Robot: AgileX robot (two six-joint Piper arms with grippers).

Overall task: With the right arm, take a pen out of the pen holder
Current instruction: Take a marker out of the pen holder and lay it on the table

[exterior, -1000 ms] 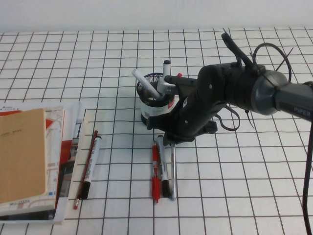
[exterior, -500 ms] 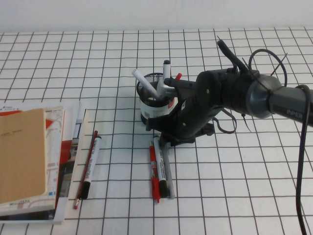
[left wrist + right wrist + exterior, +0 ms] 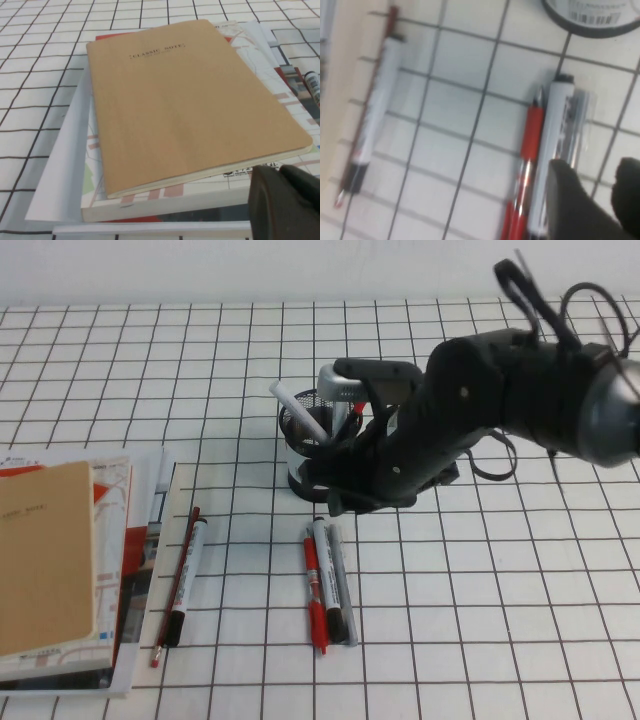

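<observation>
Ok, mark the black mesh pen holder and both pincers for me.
Black mesh pen holder (image 3: 300, 462): high view, its white label band.
Right pincer (image 3: 593, 172): right wrist view, gap between open fingers, over the white marker (image 3: 556, 135).
Left pincer (image 3: 280, 175): left wrist view, dark tip beside the tan notebook (image 3: 190, 100).

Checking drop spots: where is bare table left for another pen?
Bare: table right of the three pens; the strip between them and the marker; far side behind the notebook stack. Crowded: before the pen holder, where the right gripper hovers, open. Left gripper is over the notebook stack.
</observation>
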